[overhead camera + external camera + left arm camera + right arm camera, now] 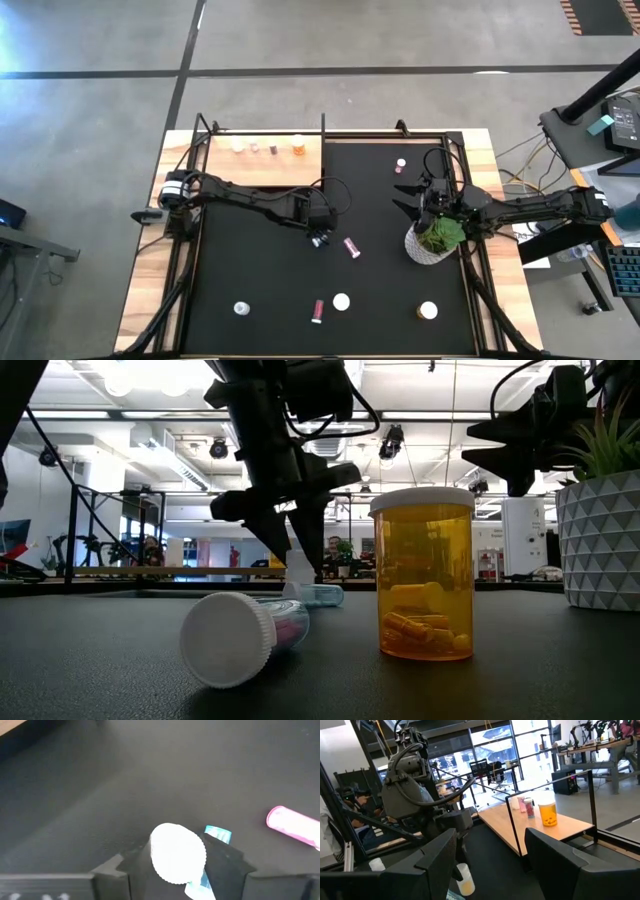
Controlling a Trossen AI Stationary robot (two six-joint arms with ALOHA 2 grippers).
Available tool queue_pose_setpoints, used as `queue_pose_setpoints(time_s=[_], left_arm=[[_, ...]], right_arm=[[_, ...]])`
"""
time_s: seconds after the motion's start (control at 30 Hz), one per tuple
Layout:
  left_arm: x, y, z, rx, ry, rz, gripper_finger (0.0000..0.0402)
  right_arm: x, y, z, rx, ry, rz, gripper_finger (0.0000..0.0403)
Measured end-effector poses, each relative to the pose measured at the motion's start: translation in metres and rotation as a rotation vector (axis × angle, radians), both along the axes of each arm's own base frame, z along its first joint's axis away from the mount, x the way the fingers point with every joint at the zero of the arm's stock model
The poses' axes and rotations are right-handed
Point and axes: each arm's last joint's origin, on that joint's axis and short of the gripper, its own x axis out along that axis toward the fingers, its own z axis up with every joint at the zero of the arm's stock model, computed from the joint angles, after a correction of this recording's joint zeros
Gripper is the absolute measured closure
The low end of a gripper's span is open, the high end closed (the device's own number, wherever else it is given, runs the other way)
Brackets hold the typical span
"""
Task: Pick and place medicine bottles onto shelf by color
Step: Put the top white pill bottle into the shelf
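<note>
We note the left gripper (320, 238) at mid-tabletop, jaws closed on a whitish bottle (212, 855), long axis tilted, white cap toward the wrist camera. Right gripper (408, 196) waits, jaws open, near the plant pot (428, 250).

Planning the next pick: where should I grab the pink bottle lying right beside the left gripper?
Grip the pink bottle around the middle of its body, coming straight down from above. It lies on its side at a slant, so set the fingers across its narrow width. The left gripper next to it is probably busy, shut on a whitish bottle.
</note>
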Motion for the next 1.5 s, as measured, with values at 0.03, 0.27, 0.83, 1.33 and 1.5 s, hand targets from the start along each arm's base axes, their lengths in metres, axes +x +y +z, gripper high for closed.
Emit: queue_pose_setpoints(time_s=[0.03,0.27,0.83,1.33,1.5], left_arm=[[0.0,0.0,0.0,-0.003,-0.003,0.008,0.026],[0.0,0.0,0.003,-0.007,-0.018,0.012,0.0275],[-0.053,0.046,0.081,0.122,-0.012,0.014,0.0271],[-0.143,0.09,0.074,0.187,0.107,0.116,0.0271],[-0.169,0.103,0.06,0.174,0.149,0.193,0.0271]], right_arm=[[0.0,0.0,0.0,-0.001,0.0,0.0,0.0177],[0.0,0.0,0.0,0.0,0.0,-0.001,0.0177],[0.0,0.0,0.0,-0.001,0.001,0.0,0.0177],[0.0,0.0,0.0,-0.001,0.001,-0.001,0.0177],[0.0,0.0,0.0,-0.001,0.001,0.0,0.0177]])
